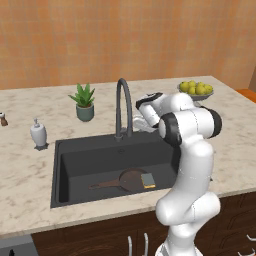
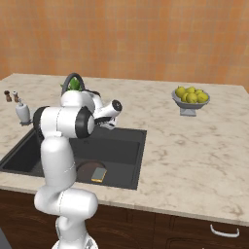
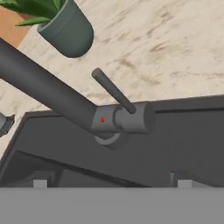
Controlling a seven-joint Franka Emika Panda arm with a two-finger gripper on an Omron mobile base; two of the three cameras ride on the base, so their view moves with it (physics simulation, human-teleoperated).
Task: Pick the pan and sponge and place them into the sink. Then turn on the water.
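Pan (image 1: 131,180) and sponge (image 1: 148,179) are seen lying in the sink (image 1: 80,155); the gripper (image 3: 111,183) is held wide apart, empty, near the faucet (image 3: 105,118) lever (image 3: 113,91).

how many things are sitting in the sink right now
2: the pan lies on the floor of the sink, handle toward the left; the sponge rests at its right edge.

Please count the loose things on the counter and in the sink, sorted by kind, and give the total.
Pan: 1, in the sink
Sponge: 1, in the sink, resting on the pan
Potted plant: 1
Soap dispenser: 1
Fruit bowl: 1
Small shakers: 2
Total: 7
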